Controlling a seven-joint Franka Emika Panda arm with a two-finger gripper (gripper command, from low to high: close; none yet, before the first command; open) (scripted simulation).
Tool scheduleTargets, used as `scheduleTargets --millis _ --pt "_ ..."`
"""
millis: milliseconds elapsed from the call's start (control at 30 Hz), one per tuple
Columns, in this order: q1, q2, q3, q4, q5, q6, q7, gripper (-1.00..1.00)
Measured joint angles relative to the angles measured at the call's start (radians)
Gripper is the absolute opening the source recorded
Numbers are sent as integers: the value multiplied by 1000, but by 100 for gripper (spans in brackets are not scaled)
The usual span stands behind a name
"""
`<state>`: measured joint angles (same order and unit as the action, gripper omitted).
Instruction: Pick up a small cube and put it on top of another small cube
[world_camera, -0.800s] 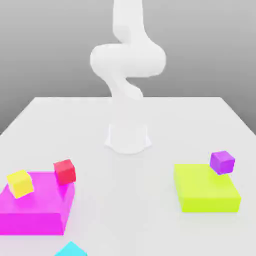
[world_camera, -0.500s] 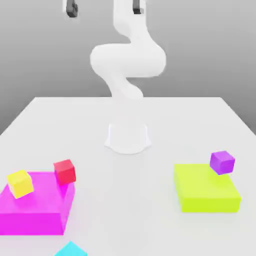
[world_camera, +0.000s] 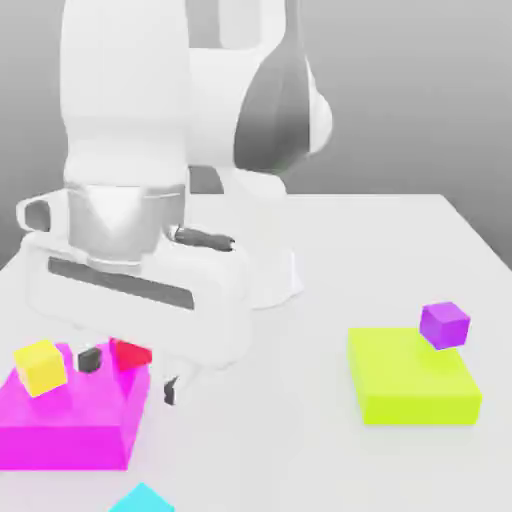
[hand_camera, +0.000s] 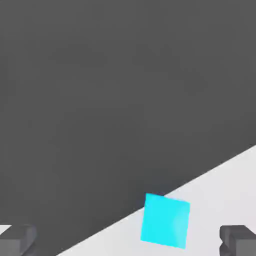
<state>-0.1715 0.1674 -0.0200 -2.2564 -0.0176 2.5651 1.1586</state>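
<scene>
The small cyan cube (world_camera: 143, 498) lies on the white table at the near edge, in front of the magenta block; the exterior view cuts off its lower part. In the hand view the cyan cube (hand_camera: 165, 220) rests close to the table's edge, between the two dark fingertips (hand_camera: 239, 239) and a little ahead of them. My gripper (world_camera: 130, 374) hangs open above the cyan cube. Nothing is between its fingers (world_camera: 90, 358). The red cube (world_camera: 130, 352) is partly hidden behind the hand.
A flat magenta block (world_camera: 60, 425) at the exterior view's left carries a yellow cube (world_camera: 40, 366) and the red cube. A flat lime block (world_camera: 412, 378) on the right has a purple cube (world_camera: 444, 324) at its far corner. The arm's base (world_camera: 275, 280) stands mid-table.
The arm has swung down and forward. Its hand, earlier high at the top of the picture, now hangs lower, above the cyan cube. The cubes have not moved.
</scene>
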Motion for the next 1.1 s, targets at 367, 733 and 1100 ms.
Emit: scheduleTargets --millis 367,733,1100 --pt "-26 353 -7 39 52 173 38 -100" --pt "-20 199 -22 -3 45 61 47 -100" --pt "-99 -199 -98 -275 -18 -65 166 -100"
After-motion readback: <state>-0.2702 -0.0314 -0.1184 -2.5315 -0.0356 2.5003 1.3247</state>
